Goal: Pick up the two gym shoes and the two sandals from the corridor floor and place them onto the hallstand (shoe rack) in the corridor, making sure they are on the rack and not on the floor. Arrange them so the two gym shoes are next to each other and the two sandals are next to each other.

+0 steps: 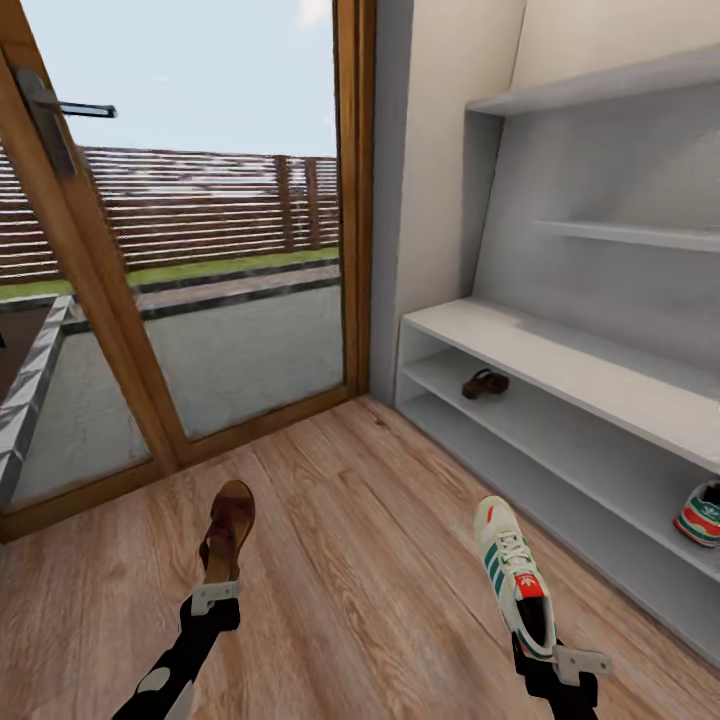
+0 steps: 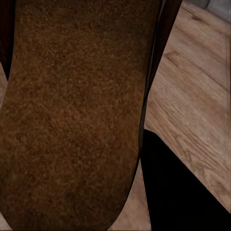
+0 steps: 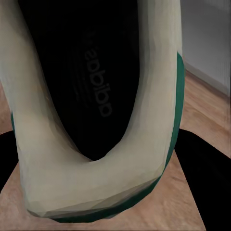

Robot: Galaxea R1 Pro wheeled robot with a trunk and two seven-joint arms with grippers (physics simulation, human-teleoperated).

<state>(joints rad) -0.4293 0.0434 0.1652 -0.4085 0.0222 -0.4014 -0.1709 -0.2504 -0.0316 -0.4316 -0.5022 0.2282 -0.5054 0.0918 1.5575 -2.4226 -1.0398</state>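
Observation:
My left gripper [image 1: 218, 592] is shut on the heel of a dark brown sandal [image 1: 228, 522], held over the corridor floor [image 1: 350, 520] with its toe pointing away. Its tan footbed [image 2: 72, 110] looms large in the left wrist view. My right gripper [image 1: 556, 655] is shut on the heel of a white gym shoe [image 1: 512, 572] with green stripes; the right wrist view looks into its dark opening [image 3: 91, 86]. The second sandal [image 1: 485, 383] lies on an open shelf of the hallstand [image 1: 560, 352]. The second gym shoe [image 1: 700, 512] stands on a shelf farther right, cut by the picture's edge.
A wood-framed glass door [image 1: 200, 250] with a lever handle [image 1: 60, 108] stands to the left, with a fenced yard behind it. The hallstand runs along the right wall, with stepped wall shelves [image 1: 630, 235] above it. Bare plank floor lies between my arms and the rack.

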